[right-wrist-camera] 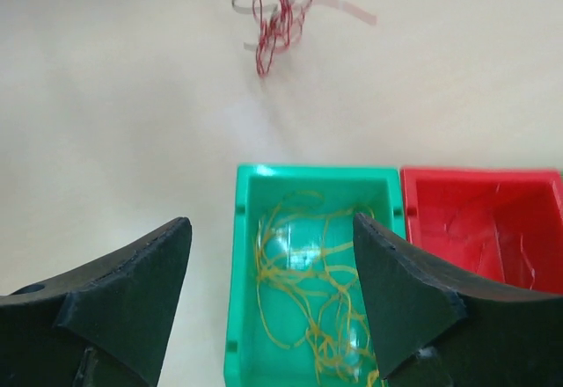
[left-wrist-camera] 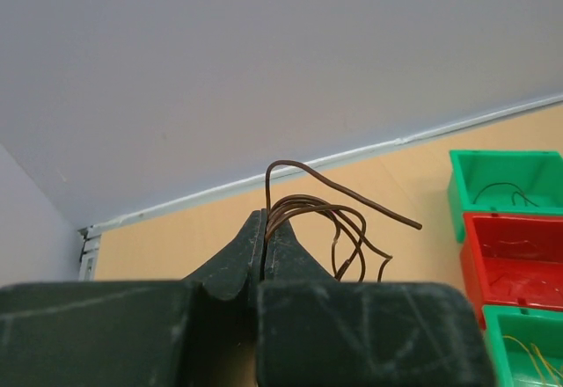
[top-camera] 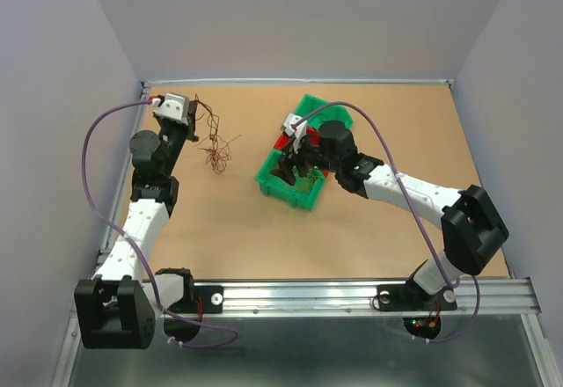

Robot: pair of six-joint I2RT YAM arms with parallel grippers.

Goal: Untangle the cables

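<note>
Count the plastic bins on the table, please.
3, side by side: first green bin holds a dark cable, red bin sits in the middle, second green bin holds yellow cables. The right arm may hide more.

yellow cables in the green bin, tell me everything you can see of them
The yellow cables are hair-thin, wiry yellow-orange strands, several loose loops crossing over one another in a flat tangle. They lie on the floor of the green bin, spread over most of it and thicker toward the near end, where the view cuts them off. The right gripper hangs open above them, apparently touching none; one of its fingers hides their right edge. The red bin sits alongside.
</note>
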